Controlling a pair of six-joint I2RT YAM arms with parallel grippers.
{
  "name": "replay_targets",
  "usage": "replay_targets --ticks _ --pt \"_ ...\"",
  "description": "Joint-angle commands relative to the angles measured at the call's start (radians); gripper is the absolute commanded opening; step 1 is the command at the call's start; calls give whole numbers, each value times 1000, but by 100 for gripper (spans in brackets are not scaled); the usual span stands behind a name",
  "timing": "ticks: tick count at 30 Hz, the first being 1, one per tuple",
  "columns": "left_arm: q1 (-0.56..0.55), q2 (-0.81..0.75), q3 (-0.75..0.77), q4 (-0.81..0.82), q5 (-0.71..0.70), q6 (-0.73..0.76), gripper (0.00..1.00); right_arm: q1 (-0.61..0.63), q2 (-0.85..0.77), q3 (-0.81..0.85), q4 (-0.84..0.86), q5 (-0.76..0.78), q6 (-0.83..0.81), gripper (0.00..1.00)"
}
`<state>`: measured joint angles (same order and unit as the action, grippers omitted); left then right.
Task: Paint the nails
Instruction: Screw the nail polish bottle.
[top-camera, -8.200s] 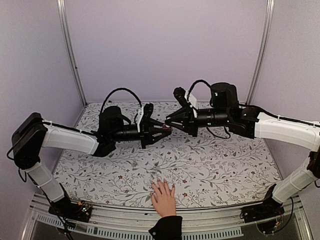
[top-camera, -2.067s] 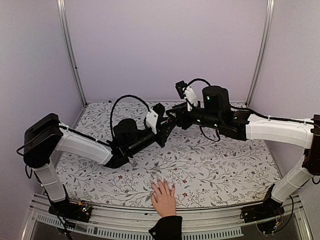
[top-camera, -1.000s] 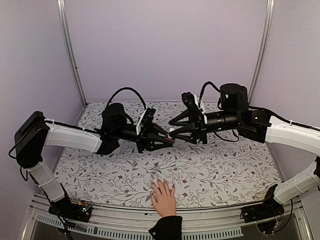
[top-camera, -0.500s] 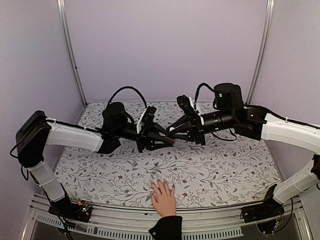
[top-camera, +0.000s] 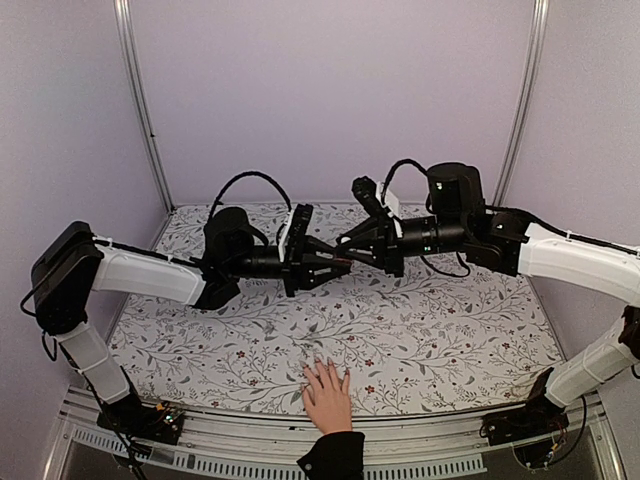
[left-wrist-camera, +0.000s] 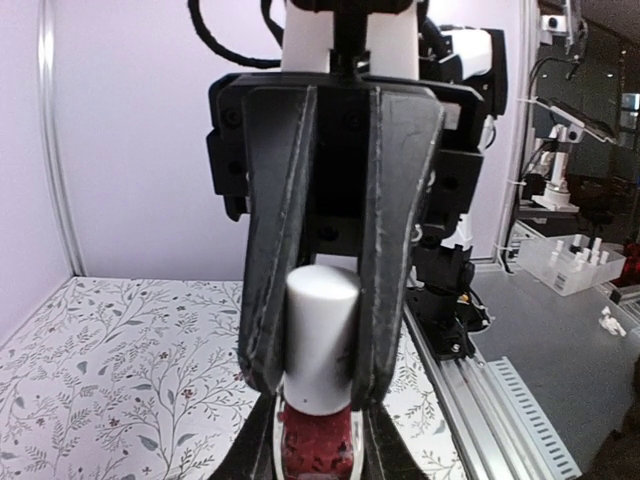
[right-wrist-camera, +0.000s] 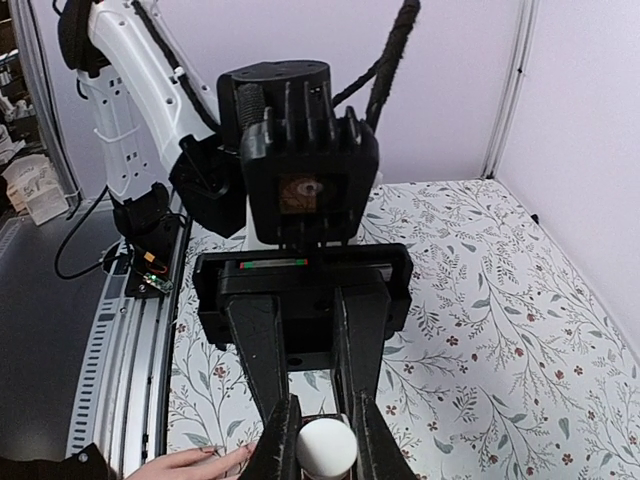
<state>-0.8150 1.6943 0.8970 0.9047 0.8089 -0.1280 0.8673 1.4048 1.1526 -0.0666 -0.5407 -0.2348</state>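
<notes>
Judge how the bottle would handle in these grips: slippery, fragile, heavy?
Probably rigid and breakable: the bottle looks like dark red glass. Its white cap is smooth and round, so it may slip in the right gripper if twisted. It is small, so likely light; the left gripper holds the body alone.

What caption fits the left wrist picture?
The left gripper holds a small dark-red bottle while the right gripper pinches its white cylindrical cap above a flowery table.
</notes>
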Motion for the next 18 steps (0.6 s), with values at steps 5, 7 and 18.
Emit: replay_targets --ticks 5,7,18 --pt "-15 -9 2 43 -312 -2 0 18 52 14 38 158 66 0" --pt "-29 11 10 45 -363 -1 0 19 57 9 56 197 82 0" --pt "-119 89 49 42 -699 29 0 18 80 -24 145 338 180 0"
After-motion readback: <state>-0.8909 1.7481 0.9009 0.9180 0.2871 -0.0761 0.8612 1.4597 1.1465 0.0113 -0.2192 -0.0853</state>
